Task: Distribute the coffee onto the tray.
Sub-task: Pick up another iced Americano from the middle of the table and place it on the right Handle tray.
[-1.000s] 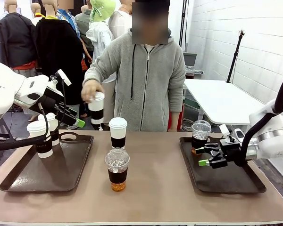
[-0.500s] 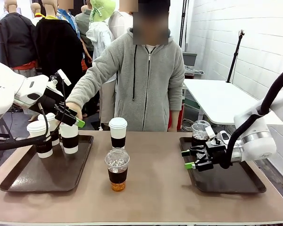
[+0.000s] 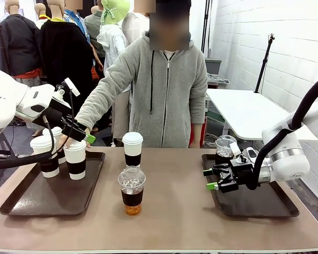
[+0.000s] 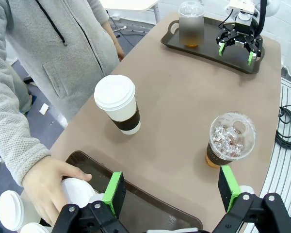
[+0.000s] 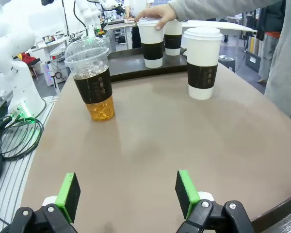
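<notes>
Right gripper [image 3: 210, 179]: jaws were spread wide with nothing between them, and it hung low at the left edge of the right tray [image 3: 265, 210]. Just beyond it on that tray stood a clear dome-lidded cup [image 3: 225, 150] of amber drink, apart from the fingers.

Left gripper [image 4: 172, 190]: jaws were likewise spread and empty, and it was held above the far side of the left tray [image 3: 21, 205]. Below it the person's hand [image 4: 49, 184] lay over the lid of a white lidded cup [image 3: 76, 159] standing on that tray. How firmly the hand held the cup could not be told.

Just left of that cup, on the same tray, stood a second white cup [image 3: 44, 155] and, behind it, a third white cup [image 3: 54, 132], close together.

On the table [image 3: 180, 222] between the trays stood a fourth white cup [image 3: 132, 148] toward the far side. A second clear cup [image 3: 131, 190] stood nearer, in front of it. The two were apart.

All six cups were upright.
</notes>
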`<state>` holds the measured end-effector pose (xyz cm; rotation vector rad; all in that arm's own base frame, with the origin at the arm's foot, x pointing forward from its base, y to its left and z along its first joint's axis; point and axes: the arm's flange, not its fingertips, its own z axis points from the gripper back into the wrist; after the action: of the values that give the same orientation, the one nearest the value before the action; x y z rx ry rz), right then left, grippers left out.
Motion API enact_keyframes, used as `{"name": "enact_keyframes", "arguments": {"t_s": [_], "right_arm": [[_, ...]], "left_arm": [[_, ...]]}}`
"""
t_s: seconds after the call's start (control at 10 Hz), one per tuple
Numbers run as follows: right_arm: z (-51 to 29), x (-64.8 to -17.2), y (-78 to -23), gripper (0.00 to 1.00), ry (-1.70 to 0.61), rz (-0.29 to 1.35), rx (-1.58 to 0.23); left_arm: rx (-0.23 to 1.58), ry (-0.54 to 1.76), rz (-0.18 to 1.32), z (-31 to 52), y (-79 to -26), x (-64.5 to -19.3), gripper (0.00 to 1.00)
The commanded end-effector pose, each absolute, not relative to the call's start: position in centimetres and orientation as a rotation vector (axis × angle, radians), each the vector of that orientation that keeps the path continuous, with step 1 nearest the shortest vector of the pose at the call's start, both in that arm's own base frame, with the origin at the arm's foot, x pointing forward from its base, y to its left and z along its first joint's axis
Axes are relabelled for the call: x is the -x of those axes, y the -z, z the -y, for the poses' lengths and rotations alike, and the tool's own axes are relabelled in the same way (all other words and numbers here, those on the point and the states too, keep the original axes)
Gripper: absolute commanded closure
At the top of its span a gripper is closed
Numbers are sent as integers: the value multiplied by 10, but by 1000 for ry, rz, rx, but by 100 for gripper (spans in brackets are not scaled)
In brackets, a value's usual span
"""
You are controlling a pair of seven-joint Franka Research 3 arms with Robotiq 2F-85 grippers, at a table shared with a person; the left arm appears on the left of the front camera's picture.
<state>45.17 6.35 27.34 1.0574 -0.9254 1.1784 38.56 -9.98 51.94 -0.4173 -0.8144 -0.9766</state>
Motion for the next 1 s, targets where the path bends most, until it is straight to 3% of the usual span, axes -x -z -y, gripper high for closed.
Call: {"name": "enact_keyframes", "arguments": {"t_s": [0.0, 0.9], "right_arm": [[-63, -452, -275, 0, -1188, 924, -1064], [-130, -417, -278, 0, -1155, 968, -1007]], "left_arm": [[431, 996, 833, 98, -517, -389, 0], [431, 996, 833, 98, -517, -389, 0]]}}
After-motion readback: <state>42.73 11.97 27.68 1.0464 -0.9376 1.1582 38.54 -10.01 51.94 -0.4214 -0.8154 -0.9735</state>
